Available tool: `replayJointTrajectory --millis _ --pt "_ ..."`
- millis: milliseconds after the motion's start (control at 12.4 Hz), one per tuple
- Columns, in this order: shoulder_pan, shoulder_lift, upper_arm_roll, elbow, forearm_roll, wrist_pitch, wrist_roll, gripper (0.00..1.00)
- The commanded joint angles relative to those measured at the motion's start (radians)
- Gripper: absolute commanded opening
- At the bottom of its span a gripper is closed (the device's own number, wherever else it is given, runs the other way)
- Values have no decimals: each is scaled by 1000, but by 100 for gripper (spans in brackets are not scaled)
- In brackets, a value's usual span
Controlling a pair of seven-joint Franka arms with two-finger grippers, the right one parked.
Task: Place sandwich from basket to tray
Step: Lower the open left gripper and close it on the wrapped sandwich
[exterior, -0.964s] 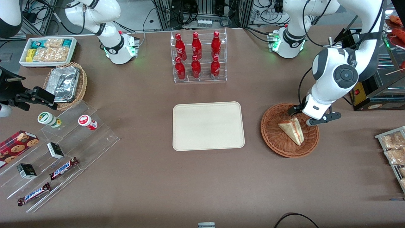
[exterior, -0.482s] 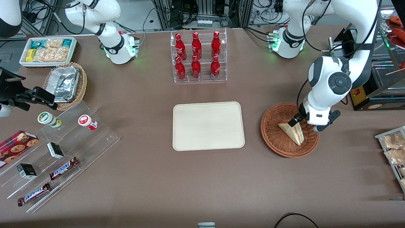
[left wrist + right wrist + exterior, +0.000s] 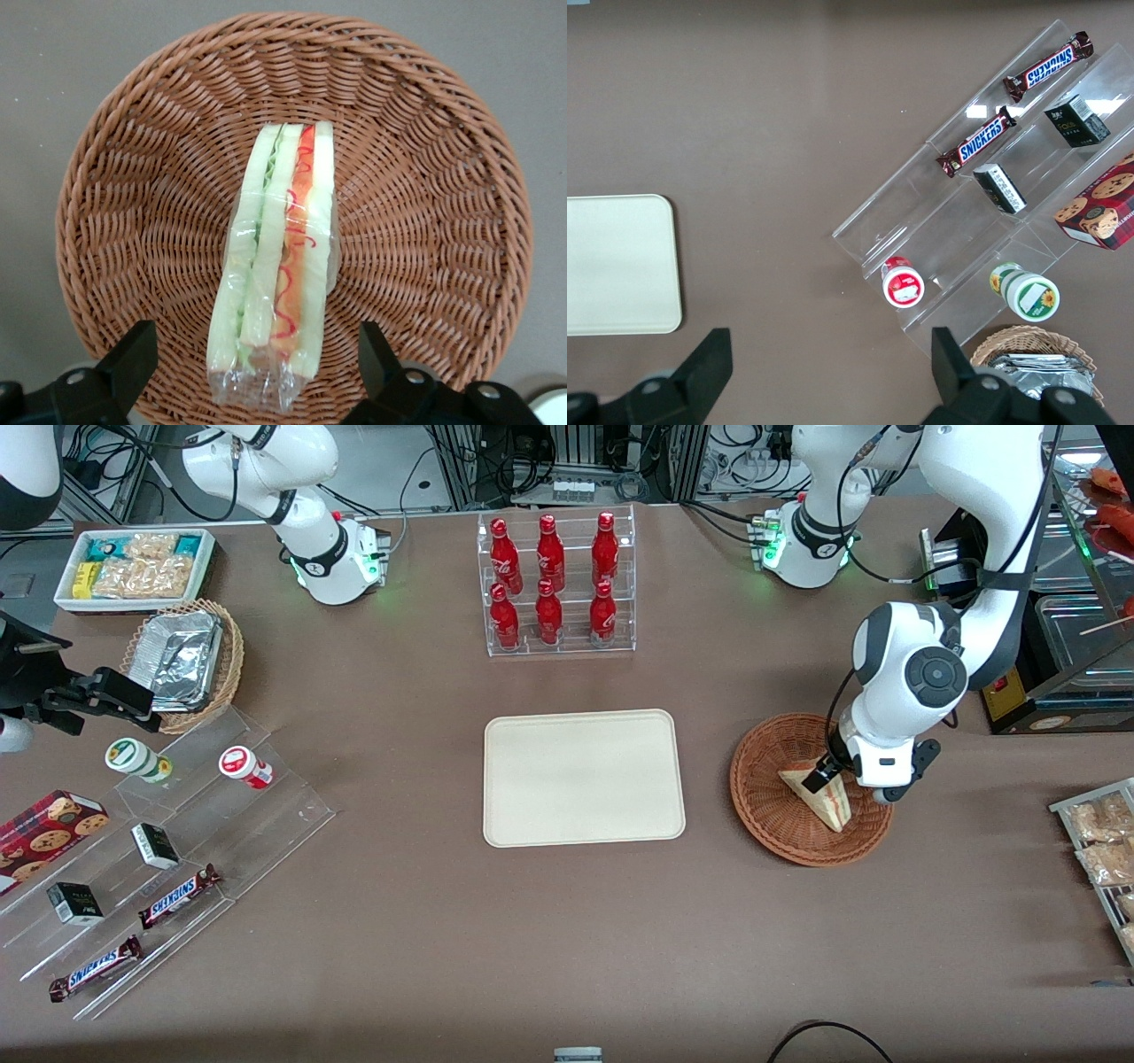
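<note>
Between open jaws of gripper (image 3: pixel 252 372): nothing yet; sandwich (image 3: pixel 276 266) inside basket (image 3: pixel 443 221)

Tool (image 3: pixel 840 779) over sandwich (image 3: pixel 819 797) in basket (image 3: pixel 769 797)

Brown table (image 3: pixel 425 957) carries tray (image 3: pixel 584 777), basket (image 3: pixel 771 797), bottle rack (image 3: pixel 560 584).

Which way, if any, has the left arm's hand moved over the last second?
Yes. The hand has come down over the basket, toward the tray's side, open fingers still above the sandwich.
</note>
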Motion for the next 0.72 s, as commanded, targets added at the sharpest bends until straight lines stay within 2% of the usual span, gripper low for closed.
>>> replayJointTrajectory --millis 0,161,241,321,482,562,643 --pt "-6 39 4 -1 0 57 -27 100" --pt "-5 58 4 -1 0 69 -30 100" --pt "-5 59 4 1 0 69 -30 97" --pt "-5 62 4 1 0 68 -31 82" --pt "-5 59 4 2 0 63 -37 29" --pt "-5 58 4 4 0 58 -34 15" --pt "-5 55 4 14 0 55 -30 14"
